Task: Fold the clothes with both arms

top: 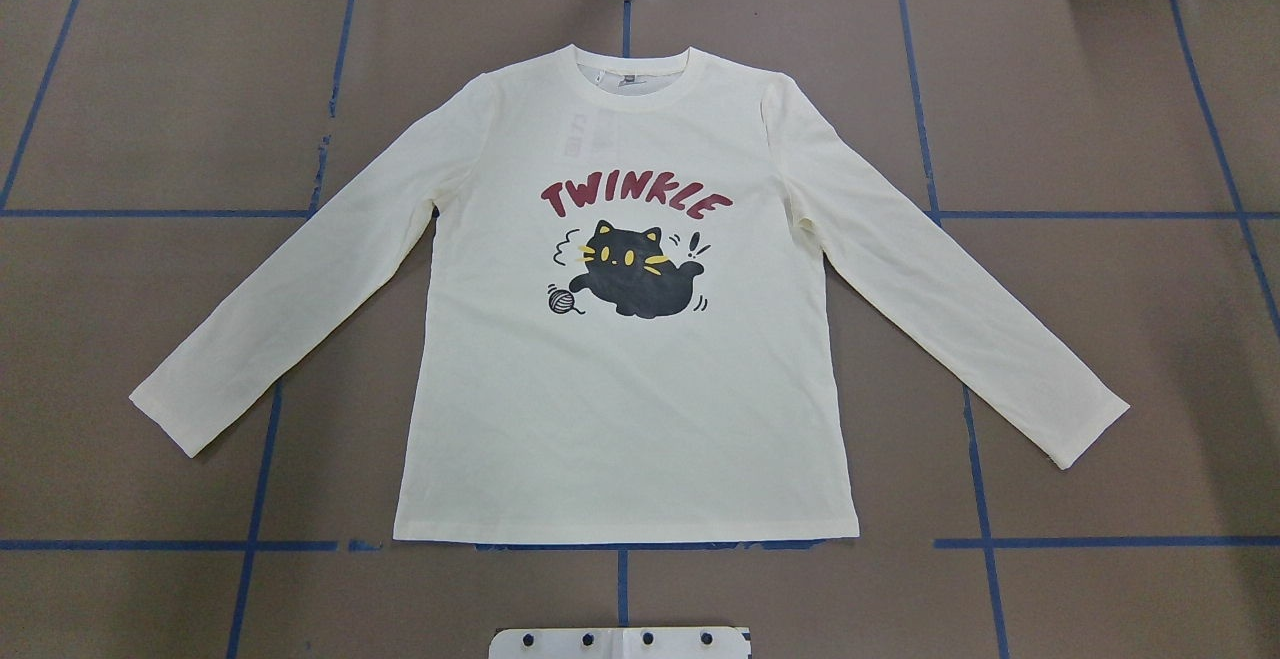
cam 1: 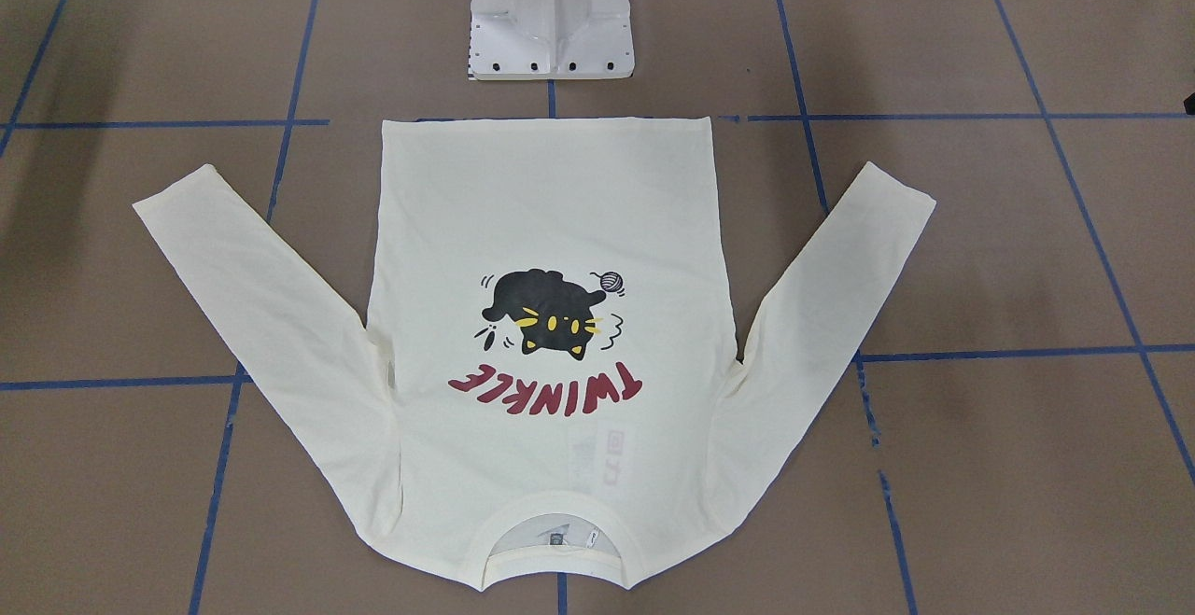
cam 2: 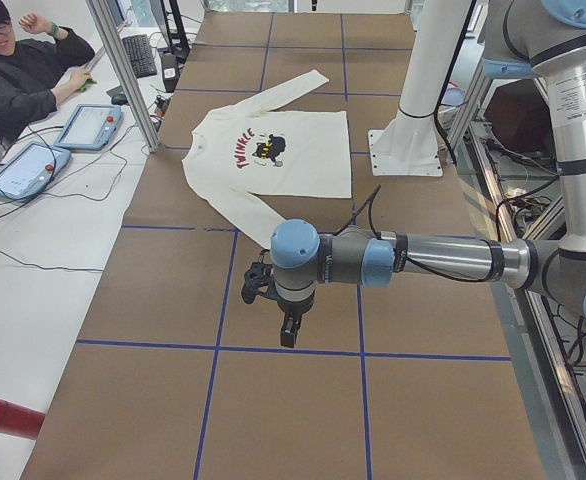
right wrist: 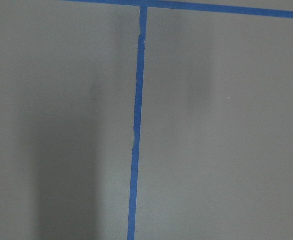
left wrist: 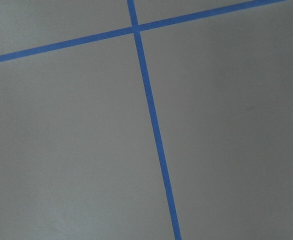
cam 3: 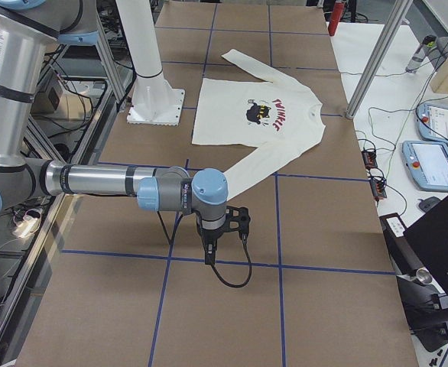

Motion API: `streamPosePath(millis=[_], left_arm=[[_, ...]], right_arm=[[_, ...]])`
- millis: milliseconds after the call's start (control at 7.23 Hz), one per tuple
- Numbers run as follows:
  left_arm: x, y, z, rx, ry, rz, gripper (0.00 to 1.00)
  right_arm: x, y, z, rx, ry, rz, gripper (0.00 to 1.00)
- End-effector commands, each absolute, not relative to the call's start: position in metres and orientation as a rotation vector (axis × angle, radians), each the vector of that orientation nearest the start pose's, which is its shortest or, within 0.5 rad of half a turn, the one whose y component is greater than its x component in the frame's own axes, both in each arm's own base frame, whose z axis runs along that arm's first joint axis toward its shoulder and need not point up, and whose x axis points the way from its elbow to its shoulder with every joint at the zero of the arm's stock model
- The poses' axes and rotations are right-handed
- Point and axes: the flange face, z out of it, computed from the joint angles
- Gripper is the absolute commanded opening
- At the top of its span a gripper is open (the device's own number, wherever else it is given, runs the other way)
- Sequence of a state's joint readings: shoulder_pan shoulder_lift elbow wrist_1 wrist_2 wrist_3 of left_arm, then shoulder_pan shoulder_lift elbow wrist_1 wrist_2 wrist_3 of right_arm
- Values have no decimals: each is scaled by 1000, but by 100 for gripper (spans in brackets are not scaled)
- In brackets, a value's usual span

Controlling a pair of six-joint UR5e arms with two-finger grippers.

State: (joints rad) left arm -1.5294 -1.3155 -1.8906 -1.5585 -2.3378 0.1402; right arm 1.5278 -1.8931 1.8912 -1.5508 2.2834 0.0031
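Note:
The cream long-sleeved shirt (top: 640, 409) lies flat and print side up in the middle of the table, both sleeves spread out and angled toward the robot's side, its collar at the far edge. The black cat and red "TWINKLE" lettering show on its chest (cam 1: 546, 204). My left gripper (cam 2: 288, 335) hangs above bare table off the shirt's left sleeve end; I cannot tell if it is open or shut. My right gripper (cam 3: 209, 252) hangs likewise beyond the right sleeve end, its state unclear. Both wrist views show only brown table cover and blue tape lines.
The white pedestal base (cam 1: 551, 27) stands just behind the shirt's hem. A person sits at a side desk with teach pendants (cam 2: 88, 125). An aluminium post (cam 2: 123, 70) rises at the table's far edge. A red cylinder (cam 2: 8, 415) lies off the table.

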Motion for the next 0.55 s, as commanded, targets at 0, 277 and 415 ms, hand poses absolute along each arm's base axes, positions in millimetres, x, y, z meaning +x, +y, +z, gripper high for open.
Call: streamPosePath(millis=[0,277,415], left_arm=[[-49,-396,603,123,752,207,100],[-48,-398,592,150,755,221,100],[-47,-403,575,218,758,248,100]], right_arm=[[52,-361,639,3,-718,-47,100],[52,-366,631,20,-723,-53,100],[51,-374,619,47,-724,-62,100]])
